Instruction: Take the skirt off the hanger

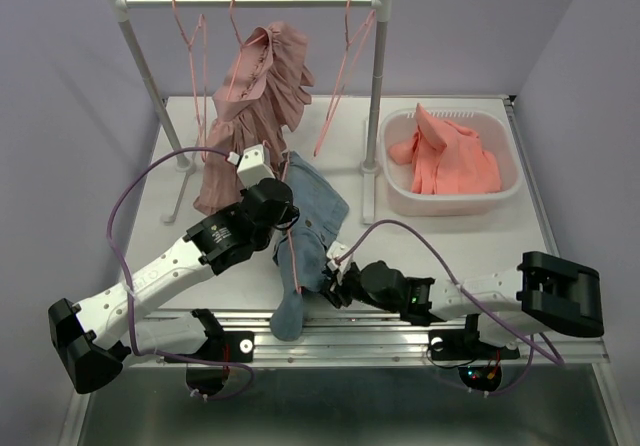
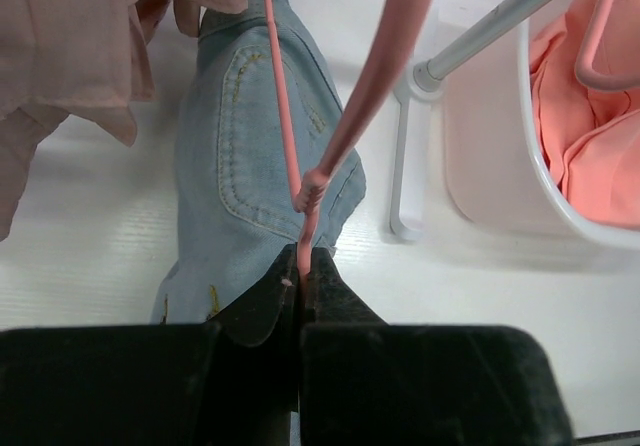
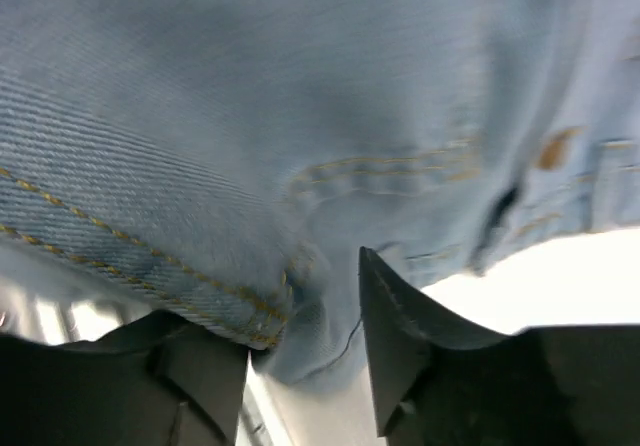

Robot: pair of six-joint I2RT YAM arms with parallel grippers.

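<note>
The dusty-pink ruffled skirt point(image 1: 255, 96) hangs from a pink hanger on the rack rail point(image 1: 250, 1); its hem shows at the upper left of the left wrist view point(image 2: 60, 46). Below it a blue denim garment point(image 1: 305, 226) lies on the table, reaching to the front edge. A second pink hanger point(image 2: 283, 116) runs over the denim, and my left gripper point(image 2: 302, 266) is shut on its wire just above the cloth point(image 1: 285, 216). My right gripper point(image 1: 333, 278) is at the denim's near right edge. Its jaws stand apart around a fold of the denim hem point(image 3: 305, 316).
A white basket point(image 1: 500, 201) holding a coral-orange garment point(image 1: 445, 161) stands at the back right. Two bare pink hangers point(image 1: 190, 36) point(image 1: 345, 76) hang from the rail. The rack's right post point(image 1: 375, 96) stands between the denim and the basket.
</note>
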